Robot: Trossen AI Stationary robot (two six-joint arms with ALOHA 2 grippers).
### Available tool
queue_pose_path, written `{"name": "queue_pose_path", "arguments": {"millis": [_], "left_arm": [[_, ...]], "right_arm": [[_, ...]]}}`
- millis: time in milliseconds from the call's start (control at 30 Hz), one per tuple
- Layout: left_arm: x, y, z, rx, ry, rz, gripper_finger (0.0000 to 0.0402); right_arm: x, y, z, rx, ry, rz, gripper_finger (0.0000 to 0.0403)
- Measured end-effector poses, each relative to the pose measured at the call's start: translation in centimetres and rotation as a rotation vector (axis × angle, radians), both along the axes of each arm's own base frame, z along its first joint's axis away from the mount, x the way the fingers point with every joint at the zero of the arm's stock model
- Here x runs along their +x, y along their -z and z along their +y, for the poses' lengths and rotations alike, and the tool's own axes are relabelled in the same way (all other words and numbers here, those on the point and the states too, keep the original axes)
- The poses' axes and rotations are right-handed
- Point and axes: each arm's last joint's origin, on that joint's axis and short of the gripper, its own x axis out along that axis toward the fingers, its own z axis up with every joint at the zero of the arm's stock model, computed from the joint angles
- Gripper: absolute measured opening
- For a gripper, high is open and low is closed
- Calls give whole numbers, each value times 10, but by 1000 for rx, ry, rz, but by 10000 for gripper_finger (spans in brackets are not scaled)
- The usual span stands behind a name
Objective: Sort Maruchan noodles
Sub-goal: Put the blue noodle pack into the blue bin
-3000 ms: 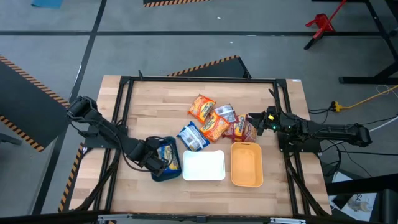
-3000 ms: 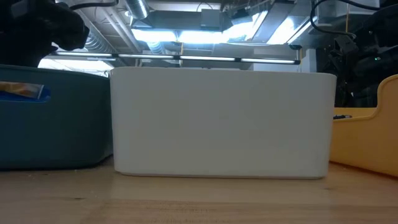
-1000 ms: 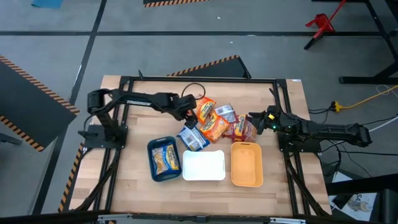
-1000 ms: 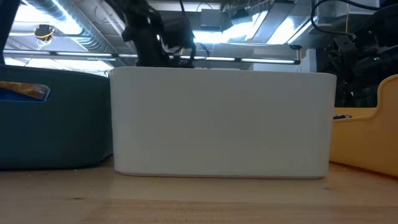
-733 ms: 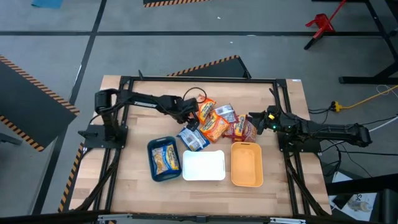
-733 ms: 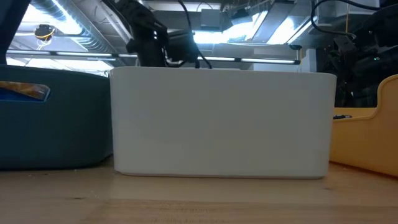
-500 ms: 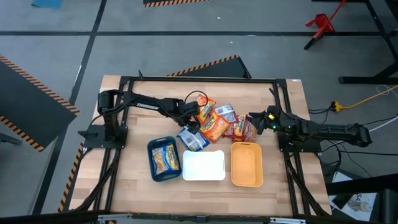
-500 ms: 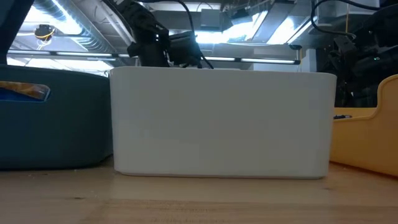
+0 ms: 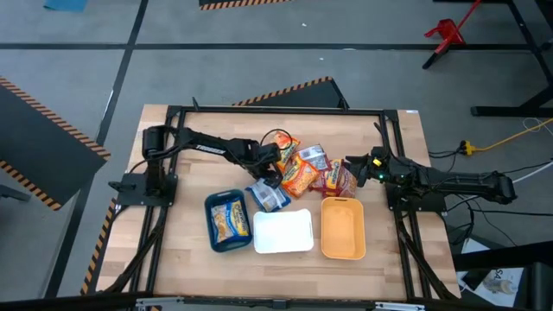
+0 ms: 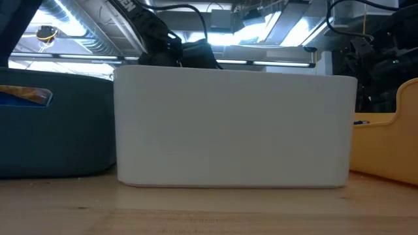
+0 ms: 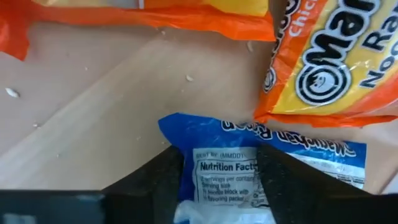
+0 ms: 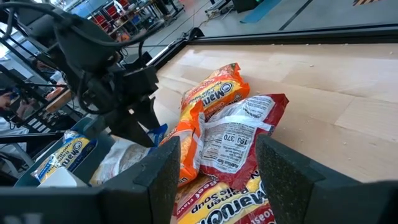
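Several Maruchan noodles packets lie in a heap on the table's middle: orange ones point(image 9: 285, 149) point(image 9: 299, 178), a dark red one point(image 9: 339, 180) and a blue one point(image 9: 270, 199). Another blue packet point(image 9: 230, 220) lies in the teal tray point(image 9: 212, 226). My left gripper point(image 9: 270, 177) is down on the loose blue packet point(image 11: 305, 152), at its far-left end, and closing on it. My right gripper point(image 9: 350, 164) waits open at the heap's right, with nothing between its fingers point(image 12: 158, 177). My left gripper comes from above, slanting in from the table's left. Its two fingers point(image 11: 168, 180) stand on either side of the blue packet's end with the nutrition label point(image 11: 225, 177), and the film fills the gap between them. The packet lies flat on the table.
A white tray point(image 9: 282, 244) and an orange tray point(image 9: 342, 250) stand side by side near the front edge, right of the teal tray. The white tray's wall point(image 10: 235, 127) fills the low view. An orange packet point(image 11: 336, 68) lies just beyond the blue one.
My left gripper has moved toward the table's right and far edges and has sunk from above the teal tray down onto the blue packet. The packets and trays lie where they were.
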Motion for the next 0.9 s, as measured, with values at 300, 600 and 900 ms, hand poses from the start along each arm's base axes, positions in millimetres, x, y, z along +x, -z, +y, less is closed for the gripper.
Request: {"name": "queue_pose_path", "arguments": {"millis": [300, 600, 900], "left_arm": [[-4, -4, 6, -15, -15, -4, 101], [-4, -8, 11, -54, 15, -30, 7], [15, -44, 15, 6, 106, -68, 2]], "right_arm": [[0, 0, 0, 0, 0, 0, 195], [0, 0, 0, -1, -1, 0, 195], [0, 0, 0, -1, -1, 0, 195]]}}
